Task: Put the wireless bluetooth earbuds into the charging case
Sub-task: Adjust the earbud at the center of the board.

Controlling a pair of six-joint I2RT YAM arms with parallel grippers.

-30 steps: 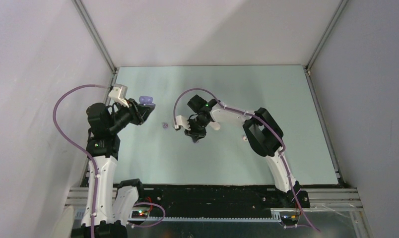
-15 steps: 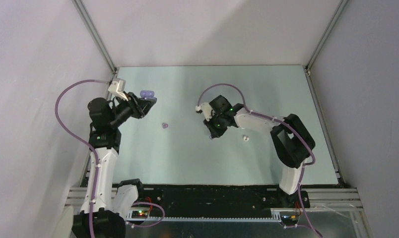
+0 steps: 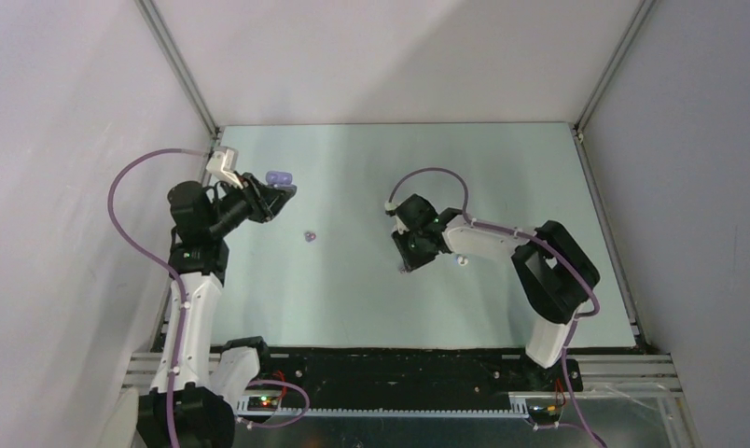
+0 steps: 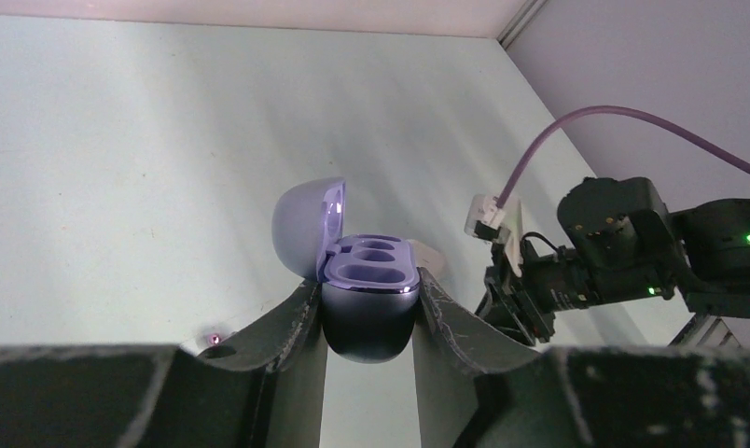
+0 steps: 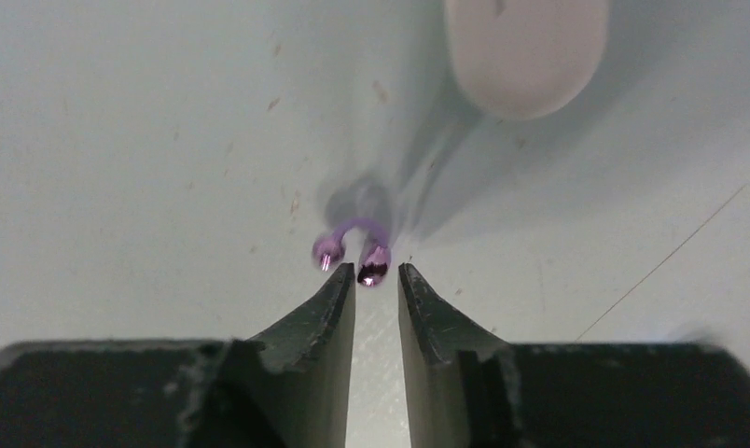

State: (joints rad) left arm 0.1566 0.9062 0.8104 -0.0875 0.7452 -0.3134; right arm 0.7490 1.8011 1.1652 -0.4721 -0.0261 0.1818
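Charging case (image 4: 368, 322), open and empty, is clamped in the left gripper (image 4: 369, 285) at 10 o'clock on the table (image 3: 371, 308); one earbud (image 5: 353, 248) lies uninserted at 12 o'clock of the right gripper (image 5: 376, 273), its fingers slightly apart and empty.

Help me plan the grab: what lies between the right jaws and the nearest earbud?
Nothing: the right wrist view shows the earbud right at the jaws' tips.

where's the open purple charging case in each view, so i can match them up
Top external: charging case at the table's upper left, in the left gripper.
Left wrist: centre of the picture, clamped between the fingers, lid open.
Right wrist: not in it.
Shared landmark: the right gripper, at right in the left wrist view, bottom centre in its own.
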